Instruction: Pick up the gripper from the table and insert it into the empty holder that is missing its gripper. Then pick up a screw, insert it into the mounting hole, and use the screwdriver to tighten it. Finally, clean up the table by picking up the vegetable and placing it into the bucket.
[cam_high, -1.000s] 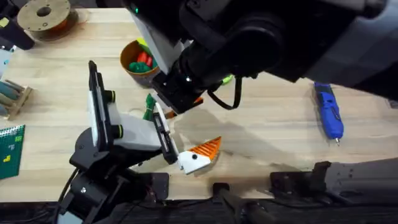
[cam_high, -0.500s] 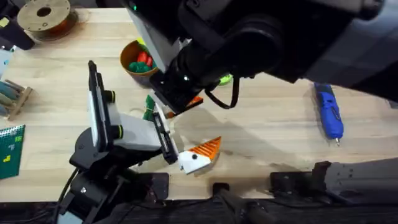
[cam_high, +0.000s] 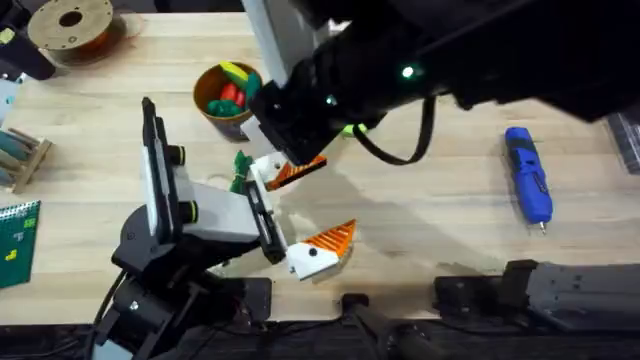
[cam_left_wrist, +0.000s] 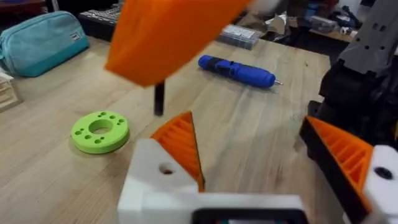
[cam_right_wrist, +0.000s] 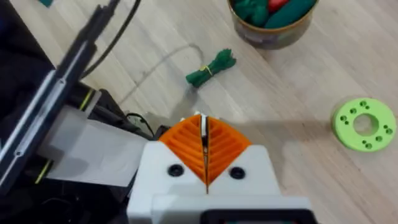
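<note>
My left gripper (cam_left_wrist: 261, 158) stands open just above the table (cam_high: 440, 215). One of its white mounts, the holder (cam_left_wrist: 155, 186), carries an orange ribbed gripper (cam_left_wrist: 180, 146), and its mounting hole looks empty. The other mount (cam_high: 312, 256) carries an orange finger too. My right gripper (cam_right_wrist: 204, 149) is shut, pads pressed together, and hovers right over the holder (cam_high: 263, 178). Just beyond the holder lies the green vegetable (cam_high: 240, 170) (cam_right_wrist: 211, 68). The bucket (cam_high: 225, 95) (cam_right_wrist: 273, 18) farther back holds red, yellow and green toy vegetables. The blue screwdriver (cam_high: 528, 185) (cam_left_wrist: 236, 70) lies at the right.
A bright green ring (cam_right_wrist: 364, 123) (cam_left_wrist: 99, 130) lies behind the right gripper. A filament spool (cam_high: 70, 25) sits at the back left, a wooden rack (cam_high: 20, 155) and a green board (cam_high: 15, 240) at the left edge. A teal pouch (cam_left_wrist: 40, 37) lies farther off.
The right arm has shifted back and to the right, uncovering the bucket and the screwdriver's top; more of the orange by the holder shows. The left arm has not moved.
</note>
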